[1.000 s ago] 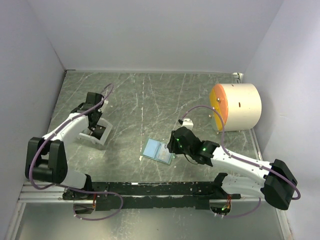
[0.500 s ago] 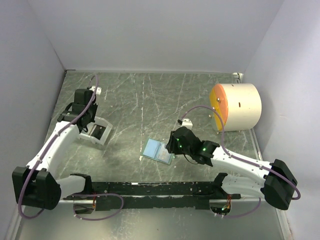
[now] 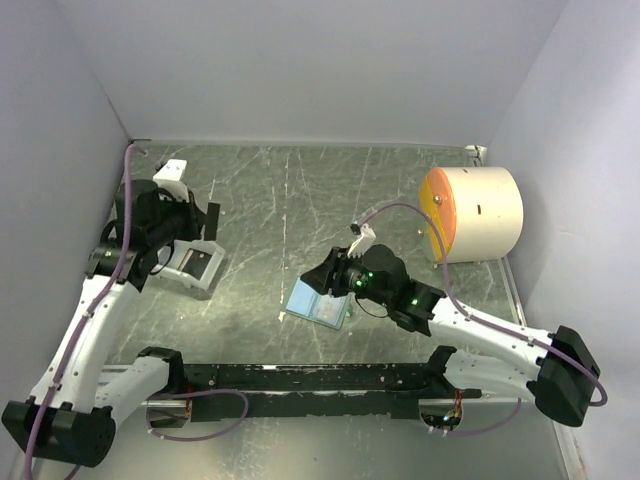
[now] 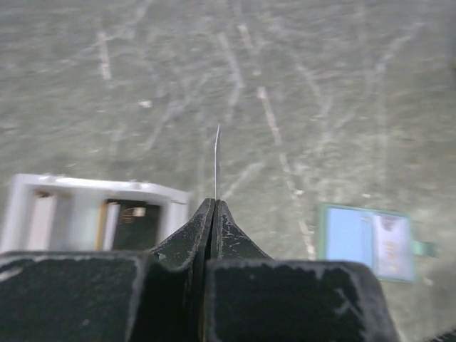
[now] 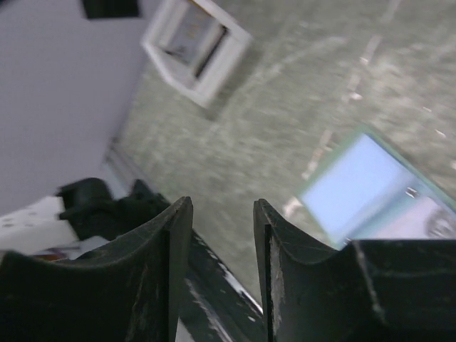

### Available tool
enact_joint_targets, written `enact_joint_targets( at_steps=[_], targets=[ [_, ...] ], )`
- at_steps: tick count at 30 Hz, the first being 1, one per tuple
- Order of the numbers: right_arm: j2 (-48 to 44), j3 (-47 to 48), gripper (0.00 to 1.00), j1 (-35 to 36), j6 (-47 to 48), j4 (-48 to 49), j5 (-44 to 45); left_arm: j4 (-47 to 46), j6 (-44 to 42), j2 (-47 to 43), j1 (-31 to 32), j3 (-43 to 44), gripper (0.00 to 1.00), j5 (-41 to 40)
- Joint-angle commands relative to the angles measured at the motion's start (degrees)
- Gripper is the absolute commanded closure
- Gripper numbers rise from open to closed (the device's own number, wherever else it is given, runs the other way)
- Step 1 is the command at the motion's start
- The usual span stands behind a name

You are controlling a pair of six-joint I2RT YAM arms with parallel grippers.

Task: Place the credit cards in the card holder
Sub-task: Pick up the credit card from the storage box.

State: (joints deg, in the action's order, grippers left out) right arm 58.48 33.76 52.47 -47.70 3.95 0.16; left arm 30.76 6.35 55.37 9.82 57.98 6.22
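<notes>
I find the left claw (image 4: pixel 214 204) pinched tight on a credit card (image 4: pixel 216 160), which sticks out edge-on beyond its tips. The card holder (image 4: pixel 365 234) lies open well to that claw's right, just beside my right claw (image 5: pixel 221 206), whose jaws stand apart and empty.

rear overhead, two low wrist views, common card holder (image 3: pixel 318 303)

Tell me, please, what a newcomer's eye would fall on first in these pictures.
Probably the big cream drum with an orange face, at the far right of the table. Next, the card holder lying open at mid-table, light blue inside, with the right gripper open close beside it. At the left, the left gripper is shut on a thin card seen edge-on, near the white tray.
</notes>
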Motion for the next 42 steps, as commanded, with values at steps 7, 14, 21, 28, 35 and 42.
enact_joint_targets(
  at_steps=[7,14,21,28,35,42],
  targets=[
    [4.47,2.09,0.63,-0.23,-6.84,18.92,-8.95,-15.54,23.22,-6.39,-0.42,-13.25,0.93,34.99],
    [8.96,5.95,0.55,-0.42,-6.46,16.98,-7.05,-25.95,32.82,-8.89,-0.42,-20.2,0.93,46.2],
    [11.84,4.63,0.5,-0.8,-9.94,22.79,-9.37,-36.99,42.39,-10.51,-0.42,-25.81,0.93,50.79],
    [12.17,3.14,0.71,-0.92,-11.01,27.4,-11.02,-36.1,41.68,-10.08,-0.42,-26.03,0.93,50.52],
    [11.94,1.48,1.0,-1.03,-11.41,30.43,-12.09,-37.45,43.59,-9.01,-0.42,-28.04,0.93,49.24],
    [8.98,-0.52,1.0,-1.69,-10.22,27.21,-9.79,-24.66,35.29,-7.94,-0.42,-24.46,0.39,42.49]
  ],
)
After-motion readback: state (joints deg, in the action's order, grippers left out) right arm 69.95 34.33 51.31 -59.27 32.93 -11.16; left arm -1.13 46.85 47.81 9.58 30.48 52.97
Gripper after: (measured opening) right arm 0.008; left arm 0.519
